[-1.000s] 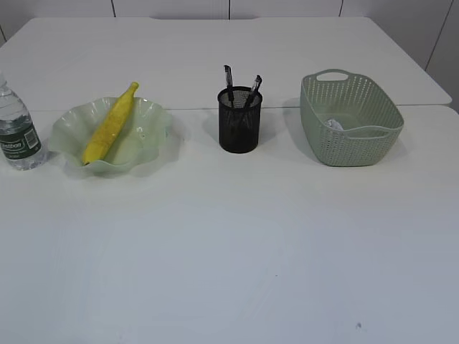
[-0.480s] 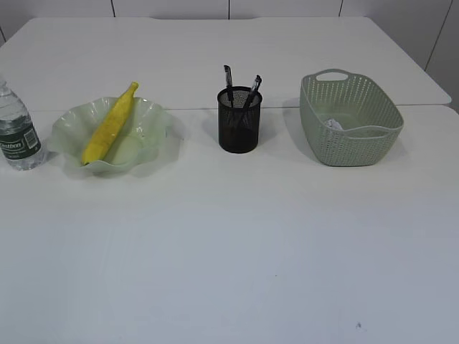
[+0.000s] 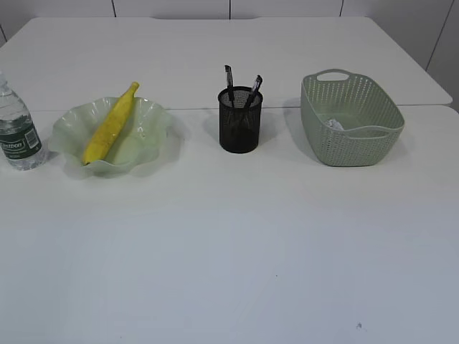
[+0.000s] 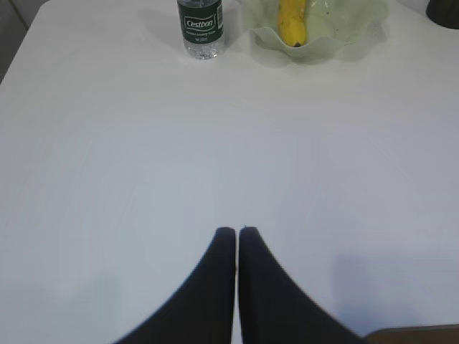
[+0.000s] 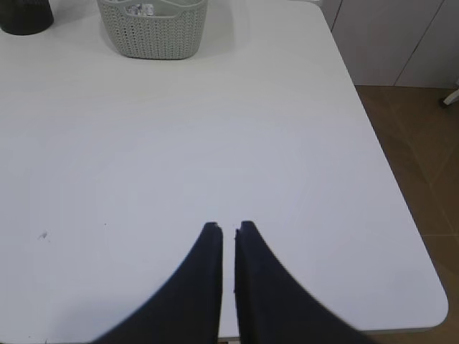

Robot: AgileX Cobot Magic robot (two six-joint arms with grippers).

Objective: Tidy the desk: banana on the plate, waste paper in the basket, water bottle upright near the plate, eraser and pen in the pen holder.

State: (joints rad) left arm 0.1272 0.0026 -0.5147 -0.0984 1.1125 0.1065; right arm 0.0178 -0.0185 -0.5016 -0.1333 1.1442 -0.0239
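The yellow banana (image 3: pixel 110 129) lies across the pale green plate (image 3: pixel 154 118). The water bottle (image 3: pixel 17 129) stands upright just left of the plate. Two pens (image 3: pixel 228 75) stick out of the black mesh pen holder (image 3: pixel 240 125); the eraser is hidden. Crumpled waste paper (image 3: pixel 334 125) lies inside the green basket (image 3: pixel 351 147). Neither gripper shows in the exterior view. My left gripper (image 4: pixel 237 231) hangs shut and empty over bare table, well short of the bottle (image 4: pixel 201 25) and banana (image 4: pixel 290 21). My right gripper (image 5: pixel 229 226) is shut to a thin slit, empty, far from the basket (image 5: pixel 154 32).
The white table's right edge (image 5: pixel 401 208) and near right corner run close to my right gripper, with brown floor beyond. A seam between two tabletops (image 3: pixel 193 109) runs behind the plate and holder. The pen holder (image 5: pixel 25 18) sits at the right wrist view's top left.
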